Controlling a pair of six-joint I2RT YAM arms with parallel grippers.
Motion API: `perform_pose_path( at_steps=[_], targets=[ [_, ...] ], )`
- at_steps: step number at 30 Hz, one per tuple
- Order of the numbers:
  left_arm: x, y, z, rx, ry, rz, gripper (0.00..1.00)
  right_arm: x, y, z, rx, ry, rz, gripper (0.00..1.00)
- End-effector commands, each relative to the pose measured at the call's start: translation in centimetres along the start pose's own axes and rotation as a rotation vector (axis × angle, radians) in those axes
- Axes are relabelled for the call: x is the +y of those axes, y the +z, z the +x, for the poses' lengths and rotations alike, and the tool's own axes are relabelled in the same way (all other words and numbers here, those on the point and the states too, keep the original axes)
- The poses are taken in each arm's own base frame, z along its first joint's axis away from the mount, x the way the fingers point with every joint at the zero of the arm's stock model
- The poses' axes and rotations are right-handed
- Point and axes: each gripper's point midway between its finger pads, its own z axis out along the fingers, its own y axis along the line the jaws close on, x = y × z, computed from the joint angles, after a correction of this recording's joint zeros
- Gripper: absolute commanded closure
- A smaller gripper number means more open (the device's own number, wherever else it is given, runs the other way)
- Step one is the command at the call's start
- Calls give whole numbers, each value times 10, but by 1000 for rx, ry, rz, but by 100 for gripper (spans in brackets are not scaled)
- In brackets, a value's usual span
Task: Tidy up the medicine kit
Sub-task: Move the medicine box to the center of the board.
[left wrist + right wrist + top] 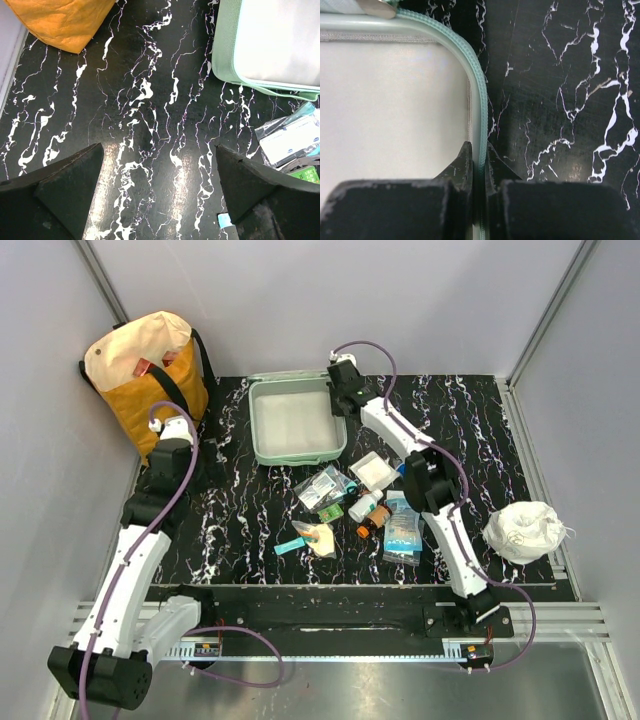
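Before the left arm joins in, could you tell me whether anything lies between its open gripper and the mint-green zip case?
Nothing visible does: only bare black white-veined tabletop separates the left gripper from the mint-green rounded zip case; the clear plastic packets lie to one side.

Nothing is legible; the print on the clear packet is too blurred.

Medicine kit at 11 o'clock on the worktop, loose supplies in front of it.
The tote bag stands in the 10 o'clock corner, left of the kit. Packets and bottles lie at the kit's 5 o'clock, near the worktop's middle. A cloth bundle sits at 4 o'clock. The right gripper straddles the kit's right wall, one finger inside and one outside. The left gripper hangs over bare worktop between bag and kit.
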Motion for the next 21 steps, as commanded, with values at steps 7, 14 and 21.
perform_pose_path(
  at_steps=[7, 14, 21],
  targets=[
    [-18, 20, 1, 14, 2, 74, 1, -34, -40, 61, 125, 10, 38, 100],
    [-31, 42, 7, 67, -8, 103, 1, -29, -46, 75, 182, 28, 12, 88],
    [-32, 54, 17, 124, 37, 100, 1, -33, -75, 6, 73, 34, 29, 27]
  ],
)
